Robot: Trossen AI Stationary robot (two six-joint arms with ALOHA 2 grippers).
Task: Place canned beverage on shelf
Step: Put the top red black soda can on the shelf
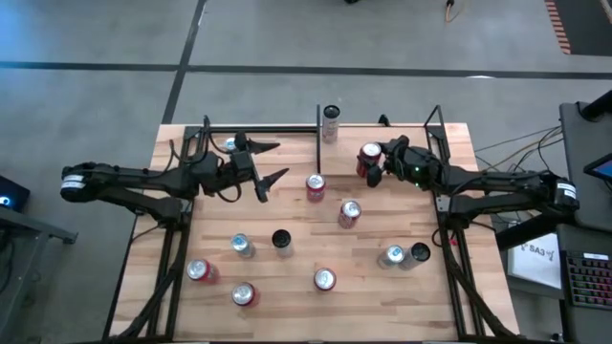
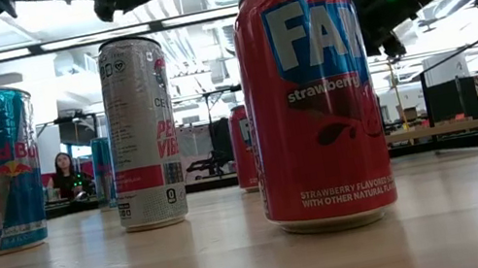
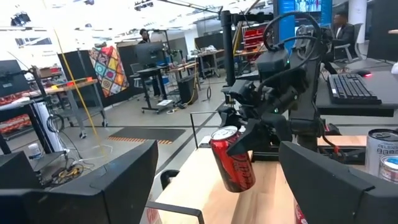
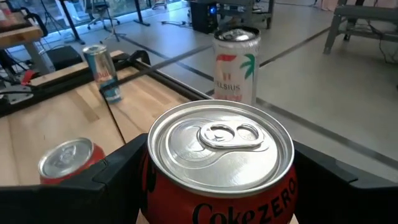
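Note:
My right gripper (image 1: 369, 164) is shut on a red Coke Zero can (image 4: 219, 163), held over the far middle of the table; the can also shows in the left wrist view (image 3: 231, 163). The shelf's black rods (image 1: 382, 127) run along the table's far edge. A white Celsius can (image 1: 331, 122) stands there on its base, and a blue Red Bull can (image 1: 230, 145) stands at the far left. My left gripper (image 1: 279, 161) is open and empty, to the left of the held can and pointing toward it. My right gripper pinches the Coke Zero can's side wall (image 3: 244, 163) between its two fingers, one on each side, just below the top rim. The fingers (image 4: 118, 177) come from the table's right. The can is tilted and seems lifted clear of the wood.
Several loose cans stand on the tabletop: red ones (image 1: 316, 186) (image 1: 199, 271) (image 1: 244, 294), silver-topped ones (image 1: 349, 212) (image 1: 241, 246) (image 1: 325, 279) (image 1: 394, 255) and dark ones (image 1: 282, 239) (image 1: 419, 253). A Fanta can (image 2: 312, 101) stands close to the low camera.

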